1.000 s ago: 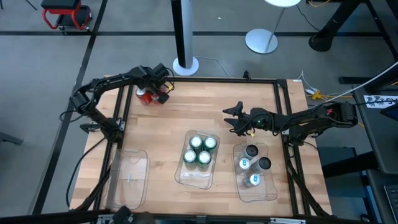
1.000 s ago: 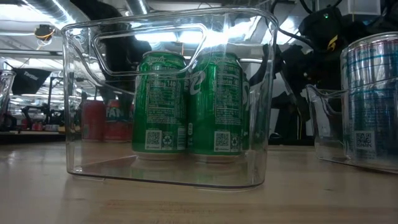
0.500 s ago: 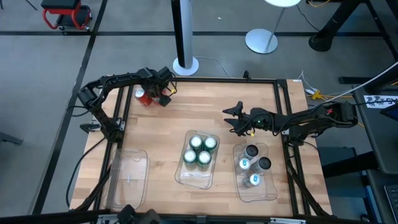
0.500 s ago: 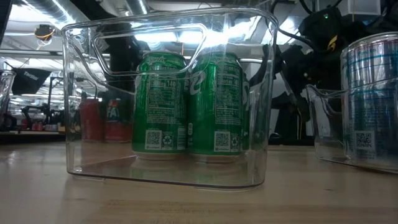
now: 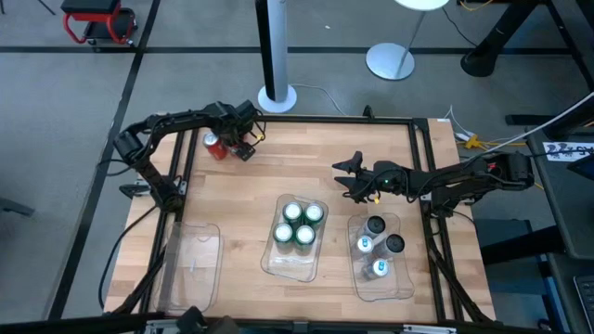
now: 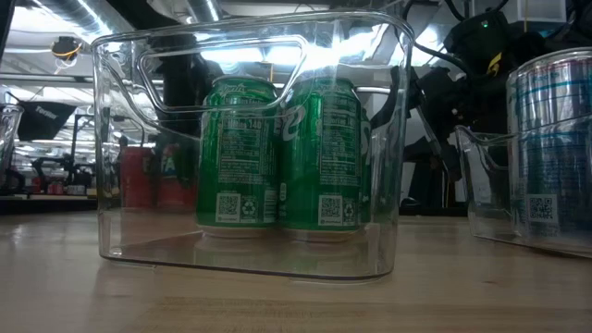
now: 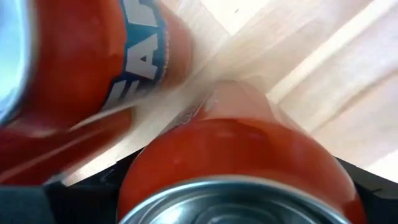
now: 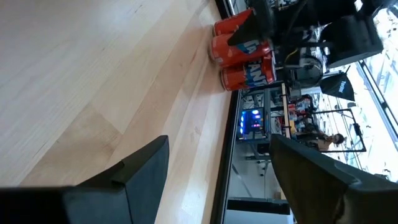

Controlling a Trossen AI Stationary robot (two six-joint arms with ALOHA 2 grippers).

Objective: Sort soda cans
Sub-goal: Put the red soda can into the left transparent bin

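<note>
At the desk's [image 5: 251, 190] 10 o'clock corner, the red cans [image 5: 213, 144] are being worked by the left gripper [image 5: 234, 139]. Its fingers are being set around one red can [image 7: 239, 155]; whether it is gripped yet cannot be told. That can is filling the left wrist view, silver top nearest the lens, with a second red can [image 7: 93, 56] just beside it. The approach from above is judged to suit a lift straight out of a tight cluster.

The right gripper [image 5: 345, 174] is being held idle near the desk's middle, toward 1 o'clock, with nothing between its fingers [image 8: 134, 171], which are standing part-open. Parked there, it is judged to be keeping clear of the left arm's path.

Green cans [image 5: 299, 223] are being kept in the middle tray [image 5: 290, 264], silver cans [image 5: 379, 244] in the tray [image 5: 394, 288] at 4 o'clock. The tray [image 5: 193, 264] at 8 o'clock is holding nothing, presumably reserved for the reds.

The high view is giving the whole layout but hiding the grasp under the left wrist. The low view is showing green cans [image 6: 277, 153] through the clear tray wall [image 6: 120, 157], and red cans [image 6: 153, 178] far behind. The right wrist view is showing three red cans [image 8: 244, 50] at the desk's edge with dark arm parts over them, a count not readable from above.
</note>
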